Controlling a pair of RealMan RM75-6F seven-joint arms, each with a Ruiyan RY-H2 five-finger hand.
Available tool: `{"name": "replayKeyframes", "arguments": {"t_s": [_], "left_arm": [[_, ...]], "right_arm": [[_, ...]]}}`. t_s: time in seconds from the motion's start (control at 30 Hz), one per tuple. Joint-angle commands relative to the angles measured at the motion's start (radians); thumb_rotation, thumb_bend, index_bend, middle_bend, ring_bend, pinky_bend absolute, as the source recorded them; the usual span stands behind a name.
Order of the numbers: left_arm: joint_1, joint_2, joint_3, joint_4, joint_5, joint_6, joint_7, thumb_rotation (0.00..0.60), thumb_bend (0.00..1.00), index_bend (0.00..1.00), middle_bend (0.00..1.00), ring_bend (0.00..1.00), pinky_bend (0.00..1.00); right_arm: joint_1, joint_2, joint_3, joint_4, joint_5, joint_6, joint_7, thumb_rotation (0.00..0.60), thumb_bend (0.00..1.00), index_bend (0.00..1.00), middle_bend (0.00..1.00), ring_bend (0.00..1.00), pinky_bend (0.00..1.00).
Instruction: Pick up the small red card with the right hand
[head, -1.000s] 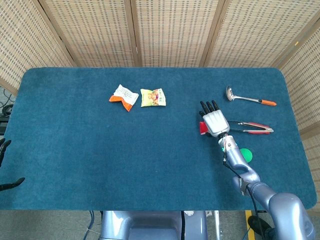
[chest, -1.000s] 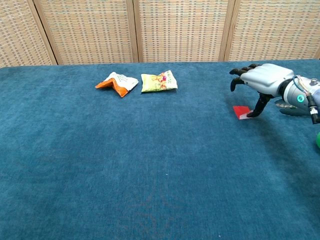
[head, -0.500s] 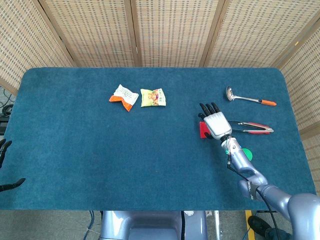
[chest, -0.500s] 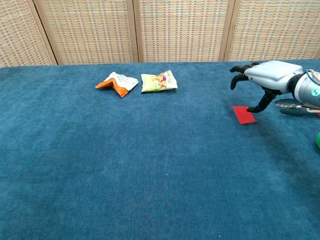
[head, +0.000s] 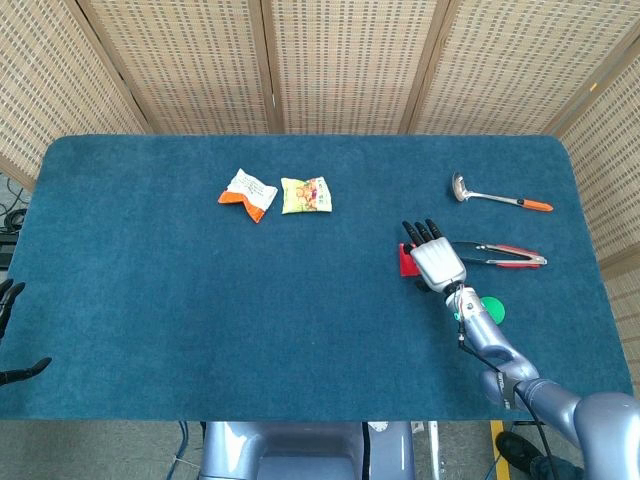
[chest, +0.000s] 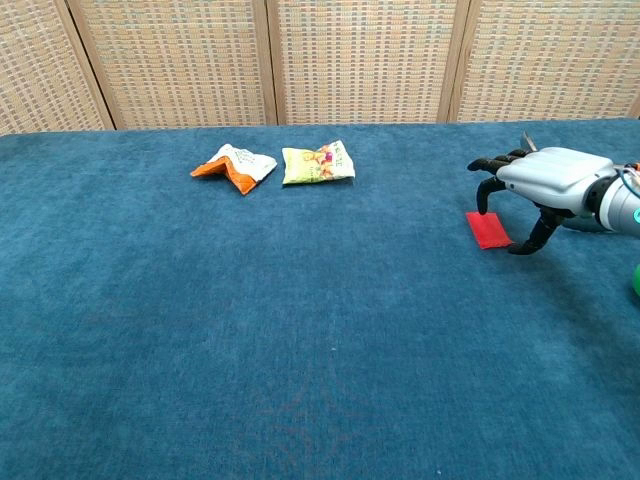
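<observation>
The small red card (chest: 488, 229) lies flat on the blue table cloth; in the head view only its left edge (head: 404, 260) shows beside the hand. My right hand (chest: 540, 185) (head: 434, 256) hovers palm down just above and to the right of the card, fingers spread and curled down, holding nothing. Its fingertips hang over the card's far edge and its thumb points down at the card's near right corner. Of my left hand, only dark fingertips (head: 10, 292) show at the left edge of the head view.
Two snack packets lie at the back left: an orange-white one (head: 247, 194) and a yellow one (head: 305, 195). Red-handled tongs (head: 500, 254) lie right of the hand, a ladle (head: 496, 197) behind them, a green object (head: 491, 309) near my right forearm.
My right hand let the card's tipped-up edge drop flat, lifted, then shifted nearer and lower over the card. The card now lies flat. The left hand has not moved.
</observation>
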Motion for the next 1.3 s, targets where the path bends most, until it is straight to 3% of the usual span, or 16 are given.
{"name": "replayKeyframes", "arguments": {"t_s": [0.03,0.5,0.8,1.07,1.3], "left_arm": [[0.0,0.0,0.0,0.0,-0.001,0.0,-0.001,0.6,0.0,0.0,0.0,0.0,0.0],[-0.002,0.0,0.001,-0.001,-0.001,-0.003,0.002,0.6,0.0,0.0,0.0,0.0,0.0],[-0.004,-0.004,0.0,-0.002,-0.006,-0.006,0.011,0.6,0.0,0.0,0.0,0.0,0.0],[-0.008,-0.006,-0.001,-0.002,-0.014,-0.015,0.019,0.6,0.0,0.0,0.0,0.0,0.0],[-0.01,-0.005,-0.001,-0.004,-0.016,-0.019,0.019,0.6,0.0,0.0,0.0,0.0,0.0]], "right_arm": [[0.003,-0.049,-0.008,0.081,-0.028,0.025,0.055,0.6,0.26,0.36,0.01,0.0,0.0],[0.013,-0.121,-0.039,0.258,-0.075,0.018,0.137,0.6,0.26,0.37,0.01,0.0,0.0],[0.031,-0.146,-0.031,0.303,-0.074,-0.009,0.16,0.6,0.45,0.41,0.02,0.0,0.0],[0.033,-0.145,-0.038,0.312,-0.086,-0.014,0.177,0.6,0.47,0.44,0.04,0.0,0.0],[0.031,-0.149,-0.042,0.323,-0.091,-0.016,0.197,0.6,0.5,0.58,0.05,0.0,0.0]]}}
